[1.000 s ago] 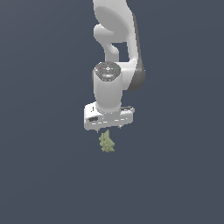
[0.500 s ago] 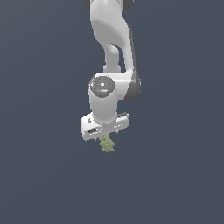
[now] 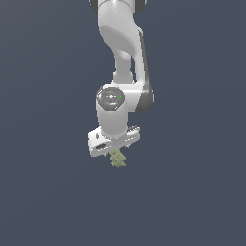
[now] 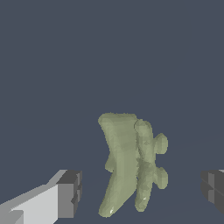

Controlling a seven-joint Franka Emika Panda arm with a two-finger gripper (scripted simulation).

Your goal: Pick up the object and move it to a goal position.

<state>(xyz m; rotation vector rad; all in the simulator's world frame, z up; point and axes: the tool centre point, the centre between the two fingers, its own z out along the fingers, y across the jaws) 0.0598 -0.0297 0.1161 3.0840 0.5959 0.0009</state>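
Lowered since a second ago, the gripper now straddles the olive-green object, its fingers wide apart and touching nothing; no writing shows.

- I can read no text, label, brand, number or sign anywhere on me or around me.
- The round cap on my wrist carries only small coloured dots, too tiny to read as marks.
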